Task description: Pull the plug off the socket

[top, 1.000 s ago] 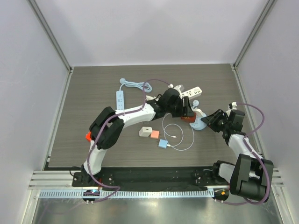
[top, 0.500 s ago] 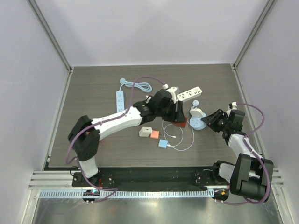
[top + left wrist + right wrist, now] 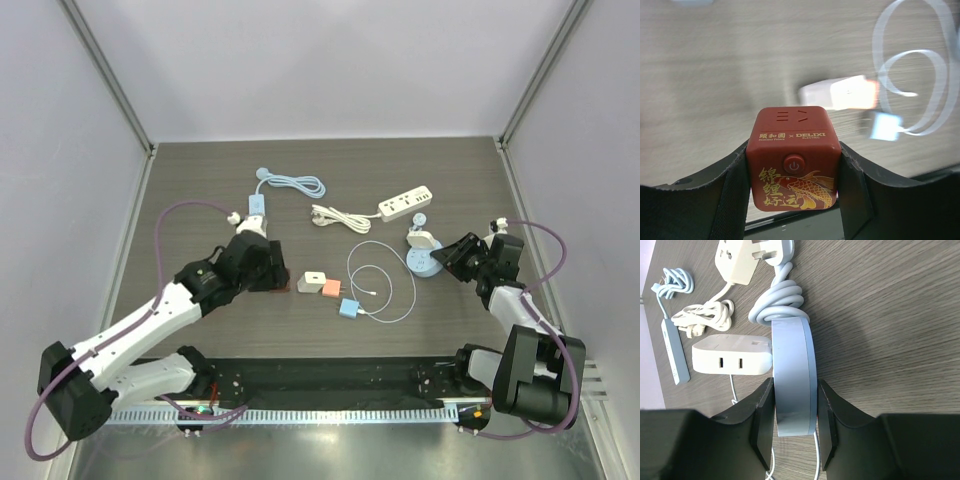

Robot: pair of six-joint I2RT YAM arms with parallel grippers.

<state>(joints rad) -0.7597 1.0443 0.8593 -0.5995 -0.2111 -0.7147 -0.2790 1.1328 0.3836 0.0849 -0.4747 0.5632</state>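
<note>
Leftward and nearer, the left gripper (image 3: 270, 277) has carried the red cube plug (image 3: 792, 145), pinched, well clear of the blue socket (image 3: 790, 350) that the right gripper (image 3: 795, 387) clamps. The pull looks done; next, set the plug down.

Left wrist view: behind the red cube (image 3: 792, 157) the small adapters (image 3: 840, 95) are mere pale and orange blurs, and the white cable loop (image 3: 880, 50) is cut by the right edge. Right wrist view: a cream block (image 3: 737, 262) runs off the top; fingers (image 3: 762, 425) cover the blue disc (image 3: 792, 375) along its flanks
</note>
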